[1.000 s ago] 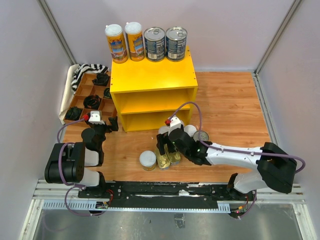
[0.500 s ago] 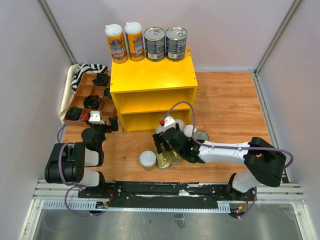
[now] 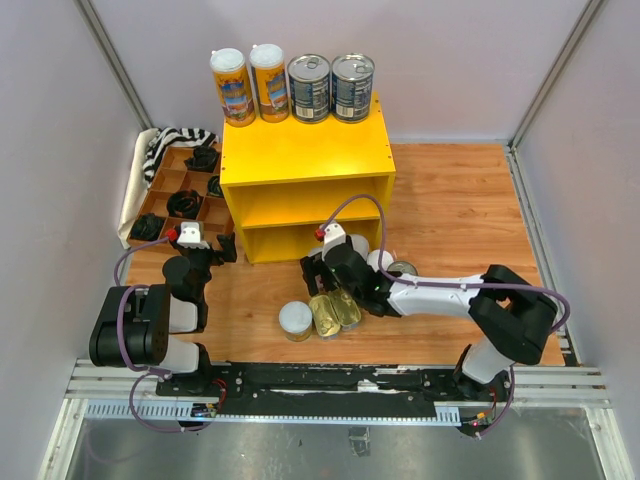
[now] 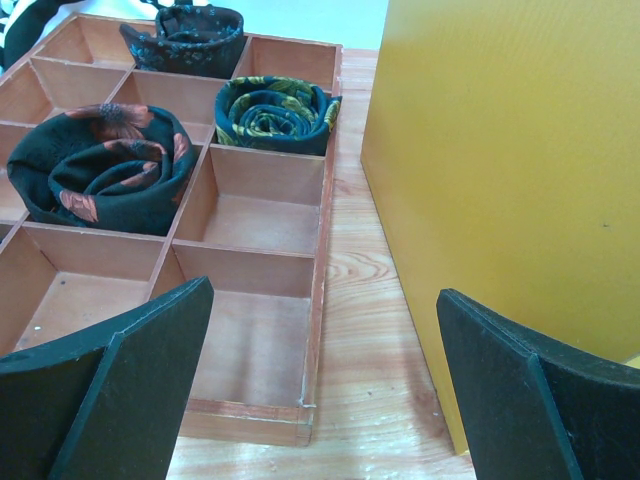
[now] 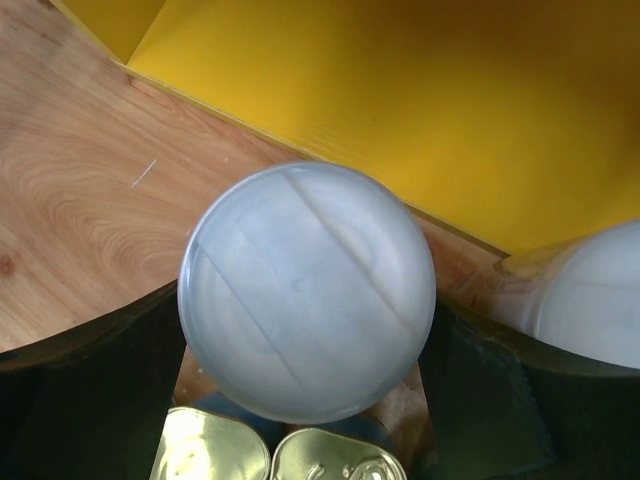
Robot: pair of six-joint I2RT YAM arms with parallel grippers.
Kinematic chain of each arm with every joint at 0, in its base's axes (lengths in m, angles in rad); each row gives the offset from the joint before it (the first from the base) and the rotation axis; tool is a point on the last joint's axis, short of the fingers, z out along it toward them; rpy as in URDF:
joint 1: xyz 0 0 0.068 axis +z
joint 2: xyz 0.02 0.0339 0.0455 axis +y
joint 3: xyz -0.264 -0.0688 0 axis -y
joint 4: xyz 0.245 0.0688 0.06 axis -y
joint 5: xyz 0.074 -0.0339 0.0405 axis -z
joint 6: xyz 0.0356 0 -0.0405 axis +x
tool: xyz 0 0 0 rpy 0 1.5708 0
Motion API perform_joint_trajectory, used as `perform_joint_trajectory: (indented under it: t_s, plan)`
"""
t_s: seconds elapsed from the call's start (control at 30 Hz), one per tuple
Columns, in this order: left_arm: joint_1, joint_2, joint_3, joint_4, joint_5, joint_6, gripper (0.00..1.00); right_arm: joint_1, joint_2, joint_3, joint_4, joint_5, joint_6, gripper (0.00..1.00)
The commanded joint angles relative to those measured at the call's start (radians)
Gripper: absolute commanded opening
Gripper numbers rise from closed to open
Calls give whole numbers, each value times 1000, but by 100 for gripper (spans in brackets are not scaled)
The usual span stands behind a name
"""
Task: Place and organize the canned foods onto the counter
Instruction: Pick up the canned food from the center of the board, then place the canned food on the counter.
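Note:
The yellow counter carries two tall white-lidded cans and two silver-topped dark cans in a row at its back edge. On the floor in front lie two flat gold-topped tins, a short white-lidded can, another white-lidded can and a silver-topped can. My right gripper is open and straddles a short white-lidded can, with no floor showing between the can's body and either finger. My left gripper is open and empty beside the counter's left wall.
A brown divided wooden tray with rolled dark cloths lies left of the counter, with a striped cloth behind it. The counter's two open shelves face me. Grey walls close in the back and both sides.
My right gripper has moved from over the gold tins up and left toward the counter, and now straddles the white-lidded can. The left arm has not moved.

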Motion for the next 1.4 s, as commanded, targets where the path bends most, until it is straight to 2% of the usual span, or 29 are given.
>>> perform_joint_trajectory:
  t_s: [0.0,0.1,0.23,0.4,0.6,0.77,0.97,1.1,1.37]
  plan:
    - [-4,8,11,16,6,12,100,-17,35,44,50,-24,-32,84]
    - [-4,7,12,16,5,13,100,-19,43,45,55,-47,-43,76]
    - [-4,7,11,16,6,12,100,-19,43,48,62,-101,-59,53]
    - [-4,8,12,16,5,13,100,-17,-21,77,37,-176,-110,35]
    - [-4,7,10,16,6,13,100,-17,-167,176,-79,-279,-245,21]
    - [-5,7,11,16,5,13,100,-16,-243,334,-174,-346,-303,7]
    - [-5,8,10,20,6,13,100,-17,-326,501,-204,-348,-352,4]
    - [-4,11,10,26,5,12,100,-17,-308,695,-285,-323,-399,3]
    - [-5,7,10,19,5,13,100,-29,-44,1212,-592,-292,-501,2]
